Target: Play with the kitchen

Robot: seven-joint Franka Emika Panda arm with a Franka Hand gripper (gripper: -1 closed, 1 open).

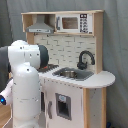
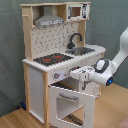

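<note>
My gripper (image 2: 80, 75) hovers at the front edge of the kitchen (image 2: 55, 55), just above its open oven door (image 2: 72, 102); whether my jaws are parted I cannot tell. The kitchen stands against a grey curtain (image 1: 117, 45).

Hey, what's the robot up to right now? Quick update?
Hand at the kitchen front, by the knobs. Oven door hanging open below. Grip unclear.

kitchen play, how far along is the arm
Done: in the second exterior view the oven door of the kitchen stands swung open. In hand: the gripper sits at the front panel just above that door, near the knobs. Left: the hob, sink, tap and microwave show no sign of use.
</note>
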